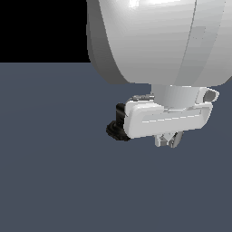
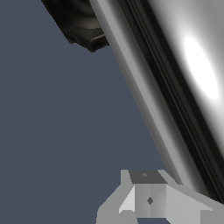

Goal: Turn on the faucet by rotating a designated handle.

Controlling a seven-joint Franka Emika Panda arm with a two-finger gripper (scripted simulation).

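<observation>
In the exterior view only the black ribbed base of the faucet (image 1: 116, 129) and part of the black post above it show, peeking out at the left end of my white hand. The hand covers the rest of it. My gripper (image 1: 168, 140) points down at the floor, its fingers close together with nothing between them. In the wrist view the handle (image 2: 183, 87), a thick shiny chrome bar, runs slantwise right beside my gripper (image 2: 148, 199). The bar lies alongside the fingers, not between them. The black base (image 2: 78, 22) sits at the bar's far end.
The faucet stands on a flat dark blue-grey floor (image 1: 54, 172). My large white arm link (image 1: 154, 41) hangs over the scene and fills the upper part of the exterior view.
</observation>
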